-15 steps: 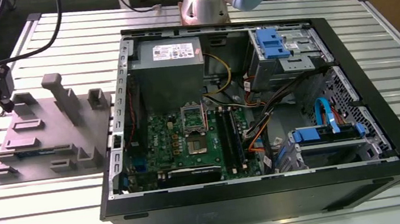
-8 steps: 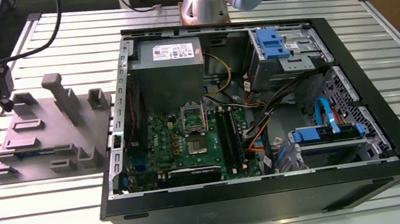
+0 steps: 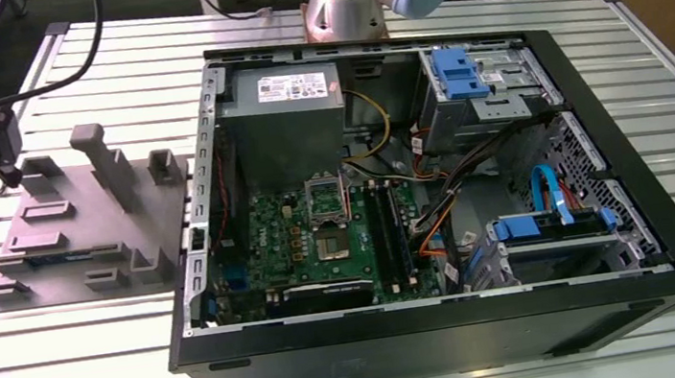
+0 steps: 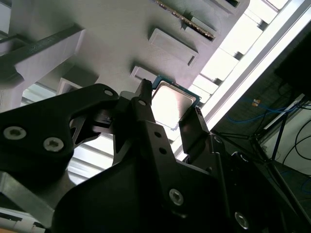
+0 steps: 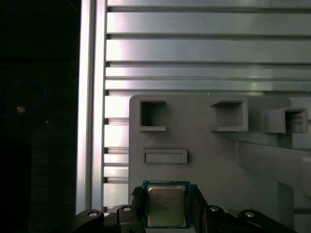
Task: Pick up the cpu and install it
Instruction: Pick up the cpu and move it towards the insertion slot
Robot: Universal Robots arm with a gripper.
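The gripper (image 5: 167,194) has its fingers (image 5: 137,203) clamped on opposite edges of the cpu (image 5: 166,209), held in the air clear of the grey holder (image 5: 218,160); you should carry it straight and level; tilting risks a snag.

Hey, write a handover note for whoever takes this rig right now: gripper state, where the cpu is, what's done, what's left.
Gripper: jaws shut on the cpu from two opposite edges, in both wrist views.
Cpu: at the edge of the grey tray, which lies to the exterior view's left of the case. It is lifted off already.
Done: cpu gripped.
Left: the cpu is not yet in the motherboard socket, which looks empty.
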